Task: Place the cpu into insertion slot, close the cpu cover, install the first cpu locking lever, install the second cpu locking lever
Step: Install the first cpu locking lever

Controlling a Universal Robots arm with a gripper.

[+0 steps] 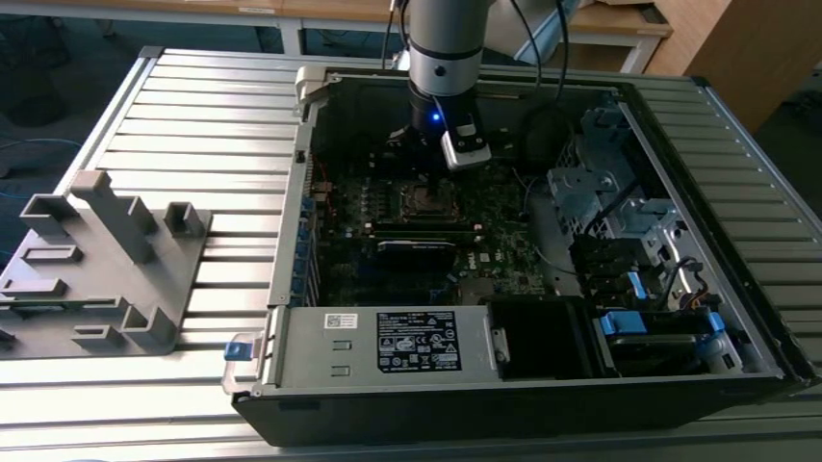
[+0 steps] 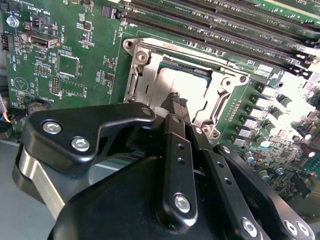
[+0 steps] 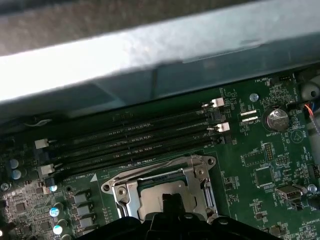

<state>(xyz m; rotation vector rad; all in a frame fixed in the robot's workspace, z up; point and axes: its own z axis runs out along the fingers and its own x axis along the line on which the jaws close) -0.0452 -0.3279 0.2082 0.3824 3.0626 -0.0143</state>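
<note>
The tool [image 2: 176, 102] hangs low over the motherboard [image 2: 75, 65] inside the open computer case [image 1: 540, 385], its black fingers [image 2: 177, 150] drawn together so the tips nearly meet, and nothing can be seen between them; whether the tips touch the socket parts below cannot be told. In the second wrist view the closed fingertips end right at the edge of the cpu cover [image 2: 145, 65], a silver metal frame lying down flat over the insertion slot [image 2: 225, 90]. Through the cover's window shows the cpu [image 2: 187, 85], its pale metal top bright with glare, seated in the slot just past the tool's tips. In the first wrist view the same silver frame [image 3: 125, 192] surrounds the chip [image 3: 170, 200], with the tool's dark tips [image 3: 172, 205] standing over its near edge, and the long black memory slots [image 3: 135, 140] run side by side beyond the socket. In the exterior view the arm [image 1: 444, 38] comes down from 12 o'clock into the case, and the socket [image 1: 426, 197] sits at about 6 o'clock from the tool, close beneath it. The case rests on a ribbed metal desk [image 1: 192, 115], with a grey plastic fixture [image 1: 110, 260] well apart at 9 o'clock.
</note>
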